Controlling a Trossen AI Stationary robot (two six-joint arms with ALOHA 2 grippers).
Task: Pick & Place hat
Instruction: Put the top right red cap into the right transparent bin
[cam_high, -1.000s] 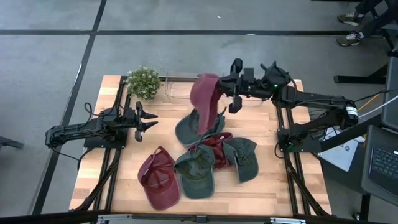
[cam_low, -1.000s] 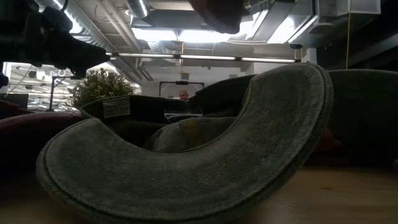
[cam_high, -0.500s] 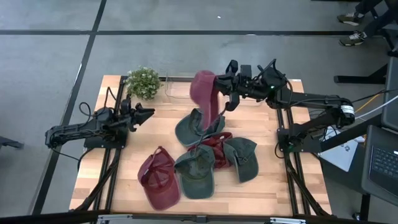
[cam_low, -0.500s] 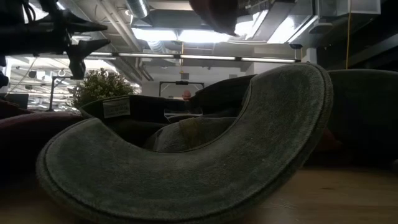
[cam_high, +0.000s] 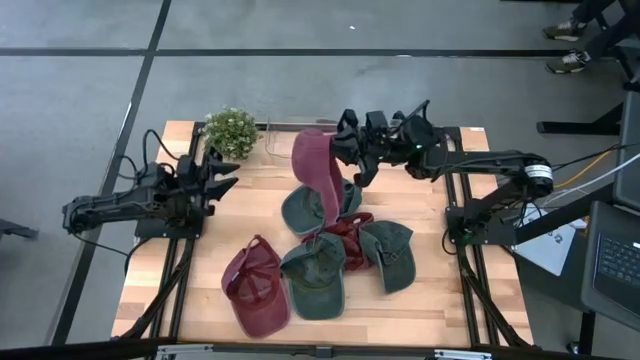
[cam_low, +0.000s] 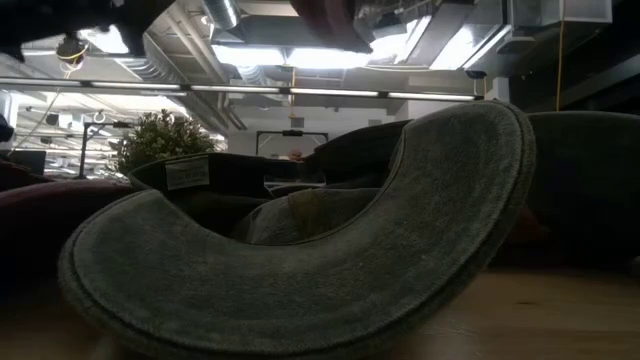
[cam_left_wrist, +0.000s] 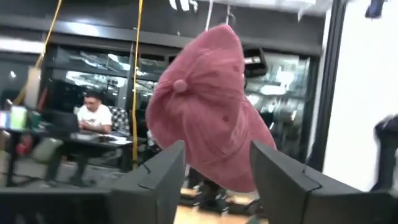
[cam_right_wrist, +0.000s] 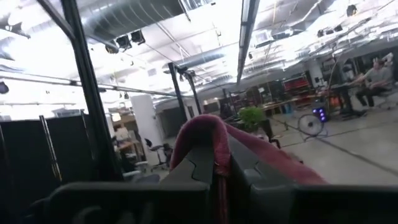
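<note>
A maroon cap (cam_high: 320, 172) hangs in the air over the table's far middle, held by my right gripper (cam_high: 347, 152), which is shut on it. In the left wrist view the maroon cap (cam_left_wrist: 205, 124) shows its crown and top button. My left gripper (cam_high: 226, 170) is open, to the left of the cap and apart from it, pointing at it. On the table below lies a heap of several green and maroon caps (cam_high: 330, 250), resting on their brims and crowns. A green cap's brim (cam_low: 300, 270) fills the low view. My right gripper pinches the maroon cap's upper edge (cam_right_wrist: 214, 140) between its two fingers, coming roughly level from the table's right. Which part of the rim this is, I cannot tell. The cap hangs below the fingers, lifted clear of the heap, its crown (cam_left_wrist: 186, 93) facing the left arm.
A small potted plant (cam_high: 230, 130) stands at the far left of the table, a clear bin (cam_high: 285, 135) next to it behind the hanging cap. Another maroon cap (cam_high: 255, 290) lies near the front. Bare wood shows at the near left and right corners.
My right gripper has carried the maroon cap toward the table's left, still shut on it, the cap swinging below. My left gripper has risen, drawn back toward the left and far edge, and tipped up to face the cap.
</note>
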